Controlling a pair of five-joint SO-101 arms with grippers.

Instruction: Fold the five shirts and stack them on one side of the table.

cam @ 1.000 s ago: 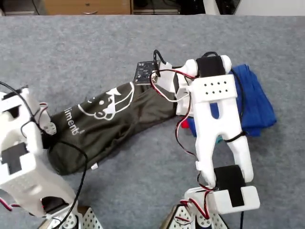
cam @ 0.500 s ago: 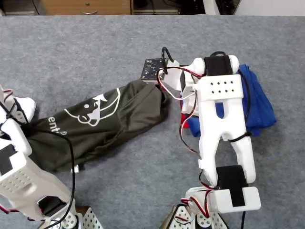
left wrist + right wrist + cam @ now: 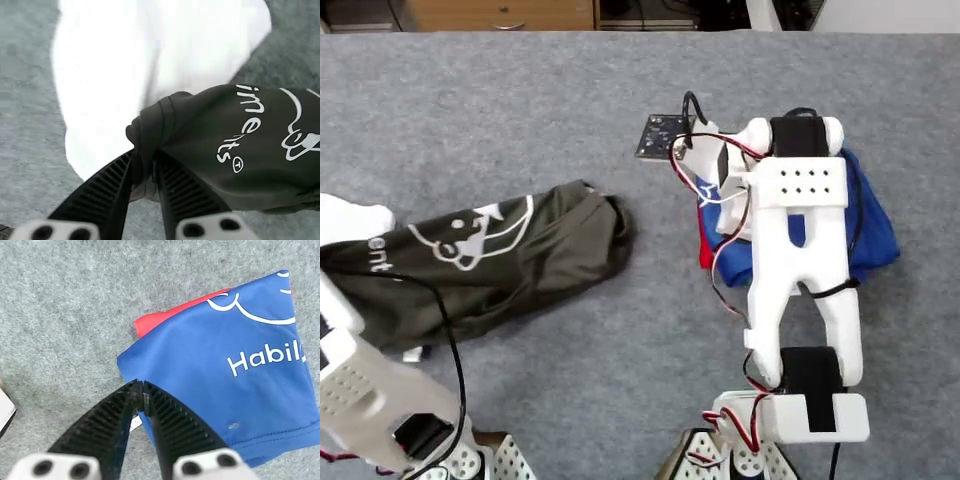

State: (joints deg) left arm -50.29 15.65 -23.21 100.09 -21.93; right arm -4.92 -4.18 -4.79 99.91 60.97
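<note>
A dark olive shirt [image 3: 490,255] with white print lies bunched lengthwise at the table's left. My left gripper [image 3: 145,157] is shut on its hem [image 3: 150,135], above a white shirt [image 3: 140,60] that peeks out at the left edge [image 3: 350,215]. At the right, a folded blue shirt [image 3: 870,225] lies on a red one [image 3: 705,245]. My right arm [image 3: 800,230] stretches over this stack. My right gripper [image 3: 141,390] is shut with nothing in it, its tips above the near corner of the blue shirt [image 3: 225,370], beside the red edge [image 3: 165,317].
Grey carpet-like cloth [image 3: 520,100] covers the whole table. Wooden furniture [image 3: 500,12] stands beyond the far edge. Bare cloth lies between the two shirt groups and along the back.
My left gripper has dragged the dark shirt leftward, onto the white shirt. The right arm has shifted right, away from the dark shirt's end, to sit over the blue stack.
</note>
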